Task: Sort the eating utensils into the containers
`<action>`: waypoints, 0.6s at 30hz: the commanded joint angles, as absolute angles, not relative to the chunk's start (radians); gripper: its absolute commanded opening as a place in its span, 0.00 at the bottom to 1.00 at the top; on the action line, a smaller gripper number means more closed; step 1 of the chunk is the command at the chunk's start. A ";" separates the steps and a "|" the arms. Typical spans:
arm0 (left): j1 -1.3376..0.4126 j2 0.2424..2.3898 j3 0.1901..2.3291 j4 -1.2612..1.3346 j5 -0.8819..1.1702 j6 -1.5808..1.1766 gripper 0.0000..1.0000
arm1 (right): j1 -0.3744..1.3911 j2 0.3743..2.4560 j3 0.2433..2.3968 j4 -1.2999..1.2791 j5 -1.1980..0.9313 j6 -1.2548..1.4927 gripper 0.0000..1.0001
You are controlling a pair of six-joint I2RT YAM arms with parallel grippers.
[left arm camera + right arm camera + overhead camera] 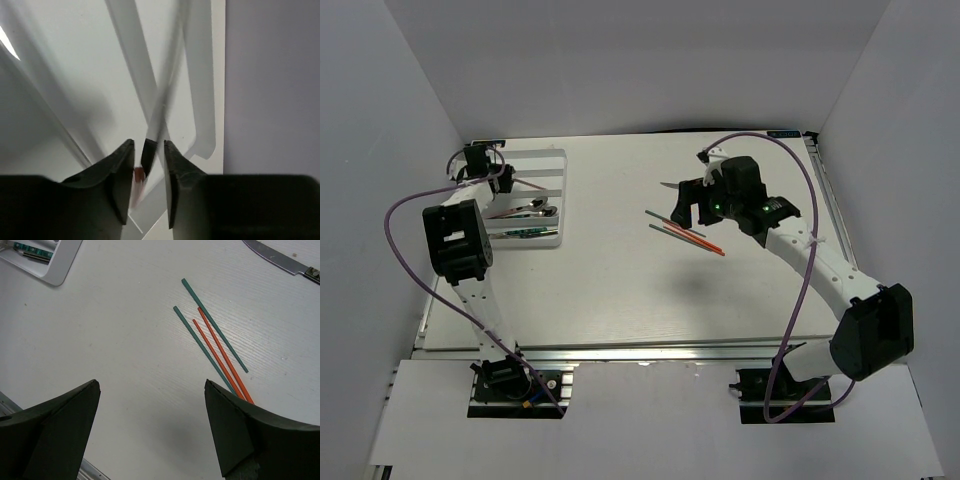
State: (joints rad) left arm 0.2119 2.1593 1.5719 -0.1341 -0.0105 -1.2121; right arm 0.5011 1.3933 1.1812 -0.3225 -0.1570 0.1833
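The white cutlery tray (558,170) lies at the far left and holds a pink-handled utensil (510,211) and green-handled ones (528,232). My left gripper (480,168) hangs over the tray's far end. In the left wrist view its jaws (149,142) stand a narrow gap apart. A blurred thin silver utensil (162,100) with a dark and pinkish end hangs between them, with space on both sides, over a tray divider (132,55). My right gripper (692,205) is wide open and empty (152,385) above the table beside red and green chopsticks (215,340).
A silver knife (277,259) lies beyond the chopsticks (685,232) and also shows in the top view (670,186). A corner of the tray (60,267) shows at the upper left of the right wrist view. White walls enclose the table on three sides.
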 commanded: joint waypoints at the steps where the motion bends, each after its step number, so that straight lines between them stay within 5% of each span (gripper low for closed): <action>1: 0.206 2.076 1.555 -0.124 -0.009 -1.227 0.42 | 0.492 1.394 1.212 -0.328 -0.143 0.170 0.89; 12: 0.206 1.950 1.512 -0.163 0.035 -1.203 0.88 | 0.459 1.500 1.314 -0.359 -0.086 0.173 0.89; 18: 0.206 1.847 1.624 -0.316 0.043 -1.042 0.97 | 0.402 1.730 1.507 -0.395 0.032 0.095 0.89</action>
State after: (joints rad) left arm 0.2100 1.9823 1.5555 -0.2432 0.0292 -1.1522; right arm 0.4370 1.6249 1.3830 -0.3672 -0.0456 0.1547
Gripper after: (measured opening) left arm 0.961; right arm 0.894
